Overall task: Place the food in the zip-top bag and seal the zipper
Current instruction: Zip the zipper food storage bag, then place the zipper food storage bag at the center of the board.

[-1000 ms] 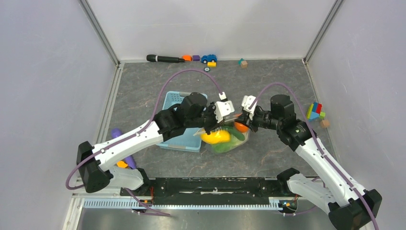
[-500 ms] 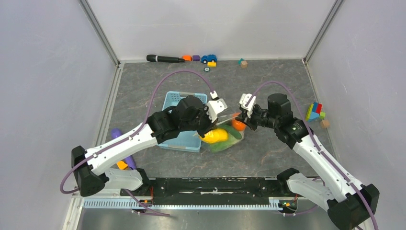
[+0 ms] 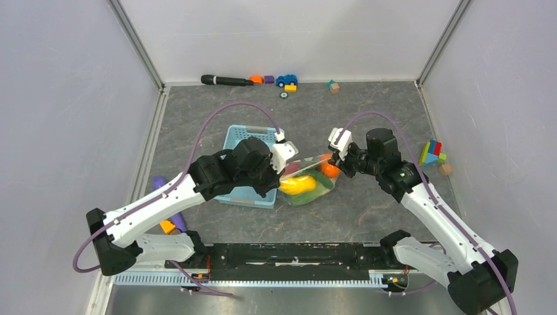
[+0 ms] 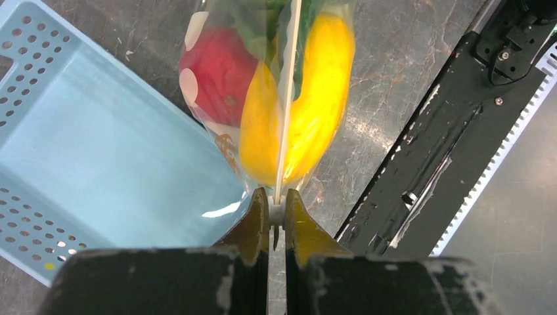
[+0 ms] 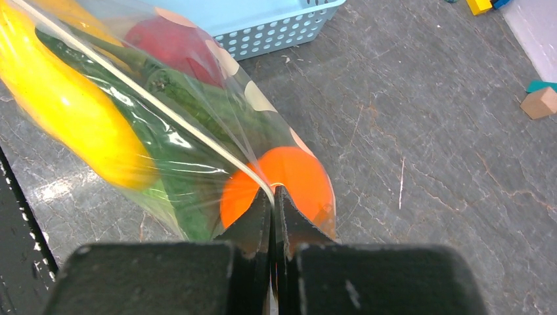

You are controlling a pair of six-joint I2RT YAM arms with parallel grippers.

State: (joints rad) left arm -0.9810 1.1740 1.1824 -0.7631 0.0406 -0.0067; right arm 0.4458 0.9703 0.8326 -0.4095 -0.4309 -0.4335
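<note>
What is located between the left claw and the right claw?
The zip-top bag, its zipper stretched straight from the left claw to the right claw, with the food inside. Both wrist views show this.

The zip-top bag (image 3: 309,187) hangs between the two tools. One end of its zipper (image 4: 289,98) sits pinched between the fingers of the left gripper (image 4: 276,200). The other end sits pinched in the right gripper (image 5: 272,195). From the left gripper the zipper runs straight ahead, with the food (image 4: 322,98) inside the bag beneath it, on both sides of the line. The basket (image 4: 79,151) lies to that gripper's left, just beside the bag. From the right gripper the basket lies ahead, beyond the bag. A block (image 5: 542,103) lies on the table (image 5: 427,131) ahead to its right, well apart.
</note>
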